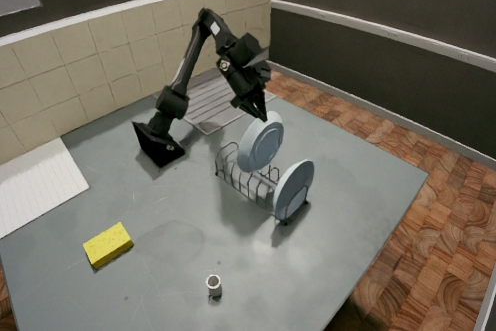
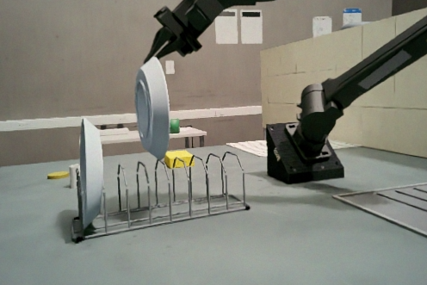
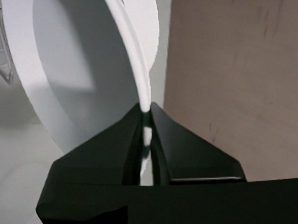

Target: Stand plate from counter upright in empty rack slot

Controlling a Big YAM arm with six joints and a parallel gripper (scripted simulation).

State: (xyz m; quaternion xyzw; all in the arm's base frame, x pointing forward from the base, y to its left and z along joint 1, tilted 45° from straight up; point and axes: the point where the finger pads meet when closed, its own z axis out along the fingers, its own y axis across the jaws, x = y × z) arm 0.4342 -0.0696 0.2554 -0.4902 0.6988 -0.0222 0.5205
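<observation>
My gripper is shut on the top rim of a pale blue plate. The plate hangs on edge, slightly tilted, just above the middle slots of the wire dish rack; its lower rim is level with the tops of the rack's hoops and I cannot tell whether it touches them. A second pale blue plate stands upright in the rack's end slot. The rack stands on the grey counter.
A yellow sponge and a small white cup sit on the counter in front of the rack. A ribbed drain mat lies by the arm's base. A tiled wall stands behind.
</observation>
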